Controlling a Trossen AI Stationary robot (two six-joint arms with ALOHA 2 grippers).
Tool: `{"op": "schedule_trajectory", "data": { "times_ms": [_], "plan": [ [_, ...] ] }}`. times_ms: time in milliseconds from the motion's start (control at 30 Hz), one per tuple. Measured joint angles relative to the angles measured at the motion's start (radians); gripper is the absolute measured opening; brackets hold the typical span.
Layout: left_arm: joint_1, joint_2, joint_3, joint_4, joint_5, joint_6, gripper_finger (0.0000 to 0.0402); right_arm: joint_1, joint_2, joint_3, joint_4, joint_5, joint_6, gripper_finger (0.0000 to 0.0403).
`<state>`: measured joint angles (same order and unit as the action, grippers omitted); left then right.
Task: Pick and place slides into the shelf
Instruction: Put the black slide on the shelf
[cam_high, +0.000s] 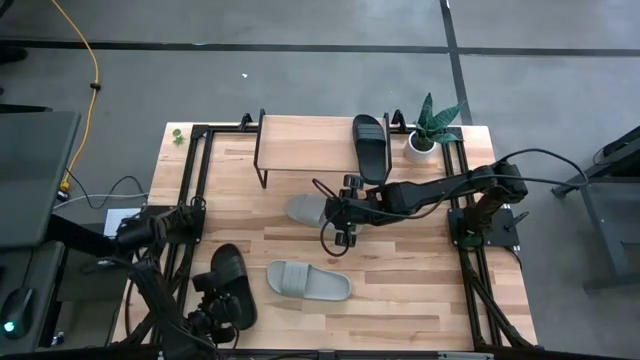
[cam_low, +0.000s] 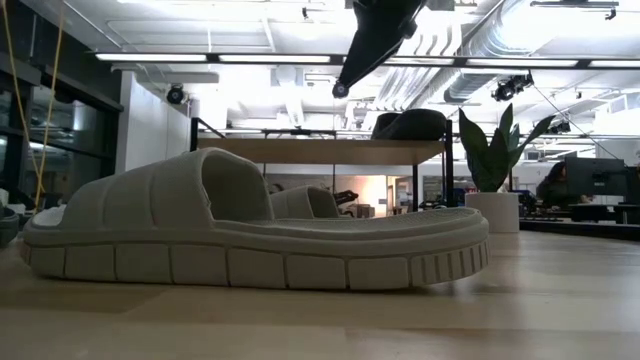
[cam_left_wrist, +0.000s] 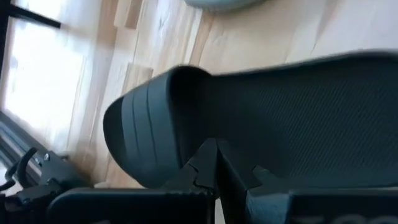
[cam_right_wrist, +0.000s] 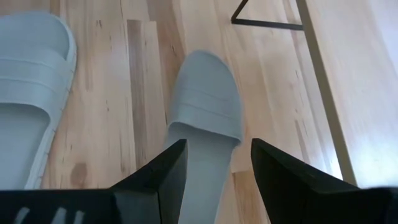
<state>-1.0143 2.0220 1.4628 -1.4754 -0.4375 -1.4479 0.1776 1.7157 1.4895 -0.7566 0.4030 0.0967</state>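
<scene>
While only the left claw sits low, one black slide (cam_high: 370, 146) rests on the shelf (cam_high: 300, 145)
Right gripper (cam_right_wrist: 214, 177): jaws part open, high above a grey slide (cam_right_wrist: 205, 118), second grey slide (cam_right_wrist: 28, 93) beside; left gripper (cam_left_wrist: 214, 171): pinched closed, above another black slide (cam_left_wrist: 280, 118) on tabletop (cam_high: 420, 290)

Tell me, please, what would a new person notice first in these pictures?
First, the right hand, open, poised over a grey slide at the table's middle. Next, the one black slide already lying on the shelf, beside a potted plant. Another grey slide and a black one lie nearer the front, by the left hand.
</scene>
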Motion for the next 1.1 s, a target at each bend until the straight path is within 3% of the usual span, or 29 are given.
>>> {"op": "schedule_trajectory", "data": {
  "times_ms": [333, 800, 933, 1100],
  "plan": [
    [0.000, 0.003, 0.000, -0.013, 0.071, 0.057, 0.0010, 0.000, 0.000, 0.000, 0.021, -0.003, -0.011, 0.0170],
    [0.015, 0.003, -0.001, -0.051, -0.036, 0.030, 0.0218, 0.000, -0.001, 0.000, 0.023, -0.039, -0.010, 0.0170],
    [0.029, 0.005, -0.026, -0.050, -0.045, 0.029, 0.0244, 0.000, -0.001, 0.000, 0.023, -0.039, -0.011, 0.0170],
    [0.049, 0.006, -0.079, -0.042, -0.031, 0.026, 0.0248, 0.000, -0.001, 0.000, 0.023, -0.039, -0.010, 0.0170]
  ]
}}
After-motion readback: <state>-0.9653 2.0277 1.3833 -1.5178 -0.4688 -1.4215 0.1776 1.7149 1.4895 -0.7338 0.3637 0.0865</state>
